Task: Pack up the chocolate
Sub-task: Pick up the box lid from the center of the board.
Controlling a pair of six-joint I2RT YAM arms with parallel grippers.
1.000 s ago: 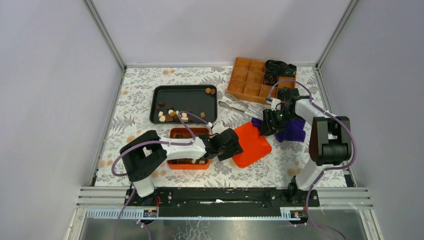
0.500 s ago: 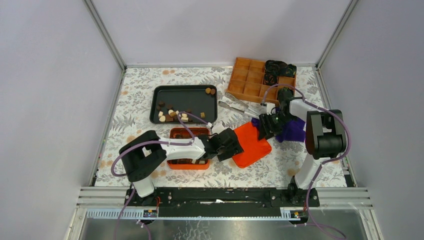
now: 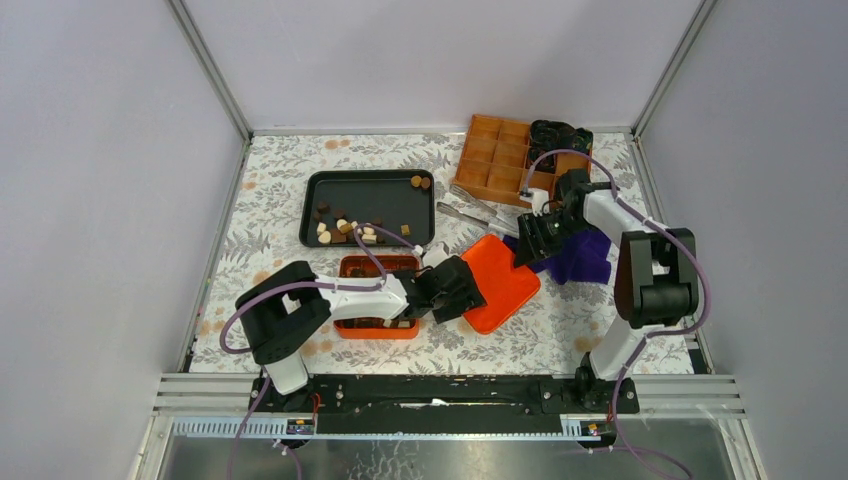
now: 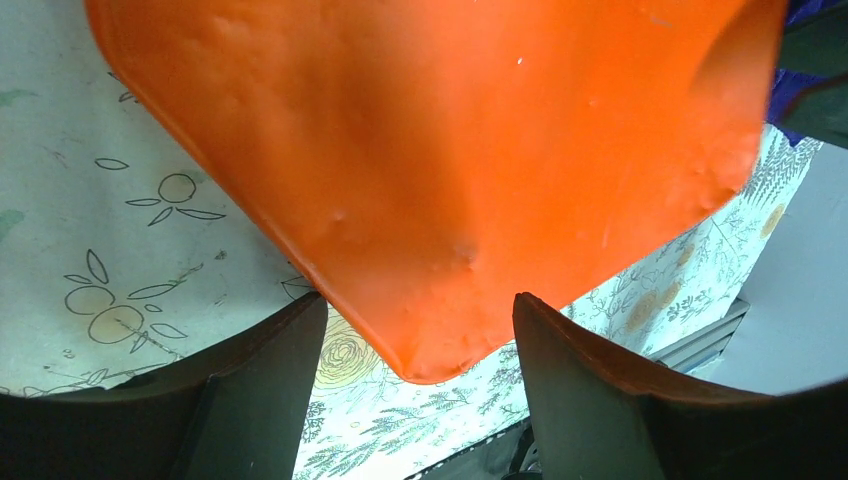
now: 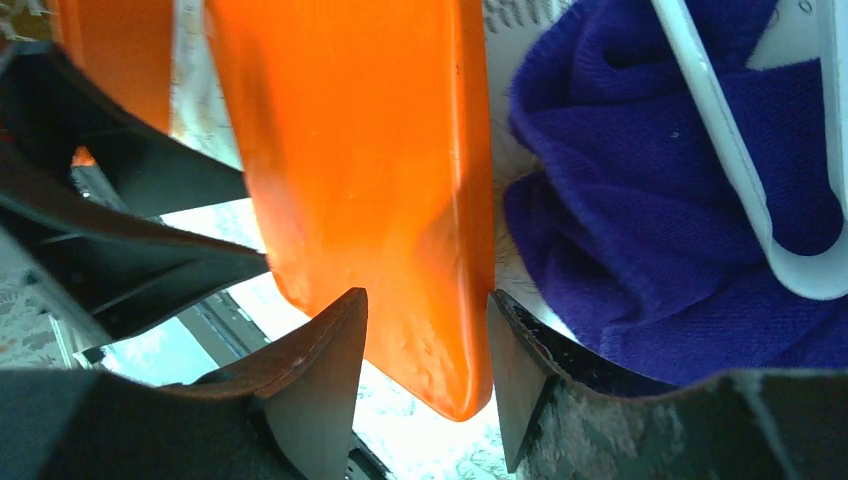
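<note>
The chocolate, small brown and cream pieces, lies in a black tray; more of it shows in the orange box under my left arm. An orange lid lies tilted right of the box. My right gripper is shut on the lid's far right edge; in the right wrist view the lid fills the gap between both fingers. My left gripper is open at the lid's near left corner; the left wrist view shows that corner between the spread fingers.
A purple cloth lies just right of the right gripper and shows in the right wrist view. A brown compartment tray with black-and-green bundles stands at the back right. Metal tongs lie between the trays.
My right gripper has closed slightly on the lid's right edge. The lid has shifted slightly left and tilted. The left arm has barely moved.
</note>
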